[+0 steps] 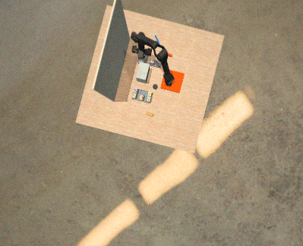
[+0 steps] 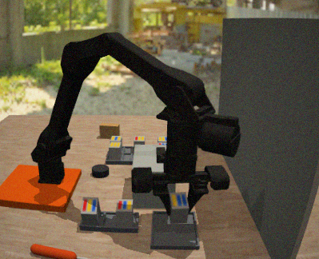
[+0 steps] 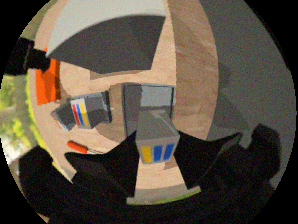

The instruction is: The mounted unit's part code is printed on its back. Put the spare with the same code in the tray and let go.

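My gripper (image 2: 179, 209) (image 3: 152, 129) is shut on a grey spare block (image 2: 179, 201) (image 3: 158, 145) with yellow, blue and blue stripes on its top. The block is upright and low over the back part of the shallow dark grey tray (image 2: 174, 238) (image 3: 131, 107). Whether its underside touches the tray floor is hidden. A holder (image 2: 110, 222) (image 3: 98, 114) beside the tray carries two other striped blocks. A farther holder (image 2: 126, 154) (image 1: 143, 100) carries several more. A light grey box (image 1: 143, 72) (image 2: 146, 152) stands behind the tray; no code shows on its visible faces.
A tall dark panel (image 1: 112, 53) (image 2: 266, 100) (image 3: 250, 65) stands close beside the gripper. The arm stands on an orange plate (image 2: 10, 188) (image 1: 177, 84). A black disc (image 2: 100, 171) (image 1: 155, 86), a tan block (image 2: 109, 131) (image 1: 149, 114) and an orange-handled tool (image 2: 52, 252) (image 3: 77, 147) lie about.
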`<control>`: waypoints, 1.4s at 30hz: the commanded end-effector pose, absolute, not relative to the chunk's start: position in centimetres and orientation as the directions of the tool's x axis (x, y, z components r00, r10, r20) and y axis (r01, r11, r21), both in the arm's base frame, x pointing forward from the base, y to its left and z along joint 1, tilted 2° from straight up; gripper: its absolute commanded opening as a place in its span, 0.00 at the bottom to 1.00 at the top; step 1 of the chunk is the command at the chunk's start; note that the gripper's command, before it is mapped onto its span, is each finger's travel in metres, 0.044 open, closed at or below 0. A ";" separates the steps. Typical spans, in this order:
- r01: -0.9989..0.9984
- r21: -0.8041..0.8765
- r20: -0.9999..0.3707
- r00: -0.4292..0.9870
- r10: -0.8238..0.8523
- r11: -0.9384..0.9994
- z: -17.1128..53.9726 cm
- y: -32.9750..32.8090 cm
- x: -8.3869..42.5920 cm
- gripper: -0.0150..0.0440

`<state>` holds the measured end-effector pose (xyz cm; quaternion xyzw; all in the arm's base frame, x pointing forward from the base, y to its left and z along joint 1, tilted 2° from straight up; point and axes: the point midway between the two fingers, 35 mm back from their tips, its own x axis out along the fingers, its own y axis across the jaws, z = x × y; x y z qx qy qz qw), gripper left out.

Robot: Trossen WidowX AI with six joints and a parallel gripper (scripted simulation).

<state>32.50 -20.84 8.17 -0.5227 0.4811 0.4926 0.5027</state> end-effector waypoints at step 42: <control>-0.998 -0.050 -0.999 0.050 -0.007 -0.032 5.9 -20.6 32.2 0.61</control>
